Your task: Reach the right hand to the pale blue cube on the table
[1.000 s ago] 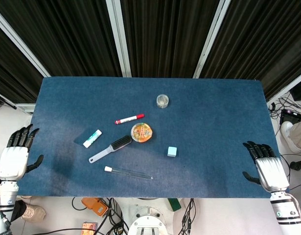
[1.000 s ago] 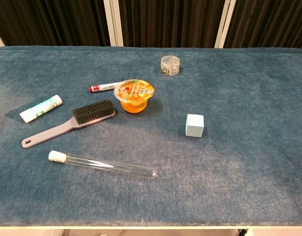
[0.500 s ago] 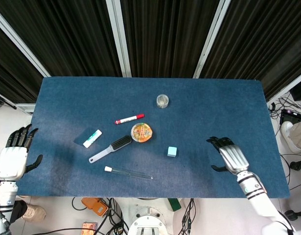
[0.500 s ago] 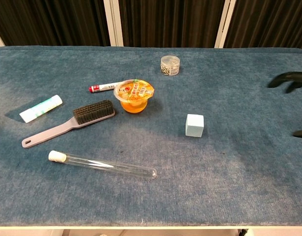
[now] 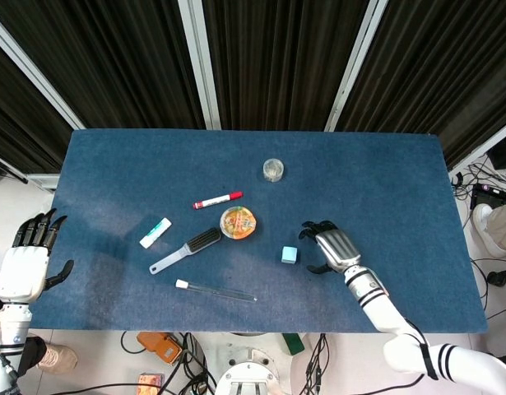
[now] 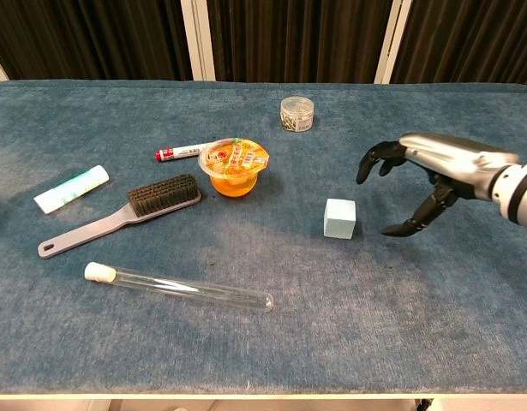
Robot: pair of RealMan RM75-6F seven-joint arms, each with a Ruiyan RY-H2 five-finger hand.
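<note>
The pale blue cube [image 5: 290,255] [image 6: 339,218] sits on the blue table, right of centre. My right hand [image 5: 329,245] [image 6: 424,168] hovers just to the cube's right, fingers spread and curved toward it, a small gap between them and the cube. It holds nothing. My left hand [image 5: 25,268] hangs off the table's left edge, fingers apart and empty; the chest view does not show it.
An orange jelly cup [image 6: 234,166], a red marker [image 6: 186,151], a grey brush [image 6: 126,214], a glue stick [image 6: 71,188] and a glass test tube [image 6: 179,287] lie left of the cube. A small clear jar [image 6: 296,113] stands behind it.
My right hand has swept left from the table's right edge to just beside the cube. The left hand and all objects have stayed put.
</note>
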